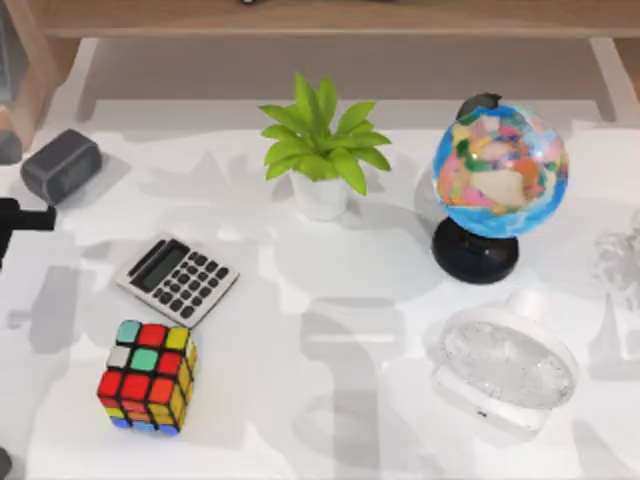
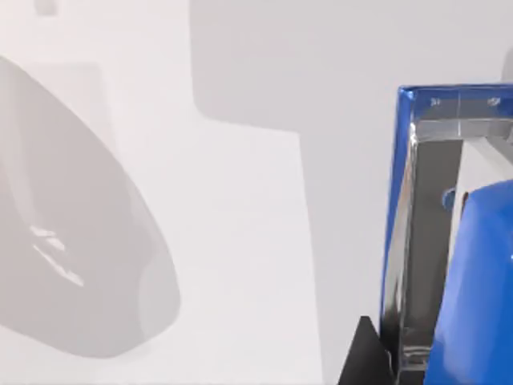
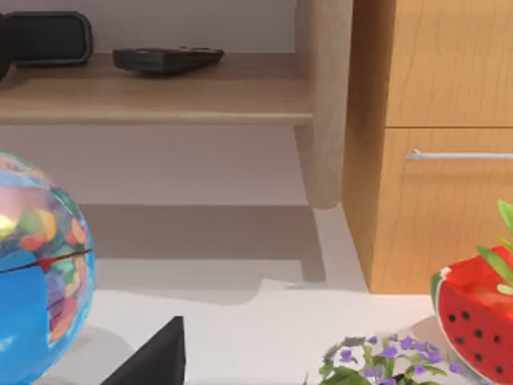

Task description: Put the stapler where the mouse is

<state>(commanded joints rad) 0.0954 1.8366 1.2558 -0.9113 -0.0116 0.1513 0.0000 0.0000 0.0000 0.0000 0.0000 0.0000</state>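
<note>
The stapler [image 2: 473, 273], bright blue with a shiny metal inner channel, looms very close in the left wrist view. A dark part of my left gripper [image 2: 365, 359] shows right beside it. A pale grey rounded shadow with small glints lies on the white surface a little apart from the stapler. A black piece of my left arm [image 1: 22, 216] sticks in at the table's left edge in the top view. A dark wedge of my right gripper [image 3: 154, 358] shows low in the right wrist view, next to the globe [image 3: 36, 273].
On the table stand a potted plant [image 1: 320, 150], the globe [image 1: 498, 172], a grey calculator [image 1: 177, 279], a Rubik's cube [image 1: 148, 375], a white round fan [image 1: 505, 368] and a dark grey box [image 1: 60, 165]. Behind are a wooden shelf [image 3: 160, 96] and cabinet [image 3: 433, 144].
</note>
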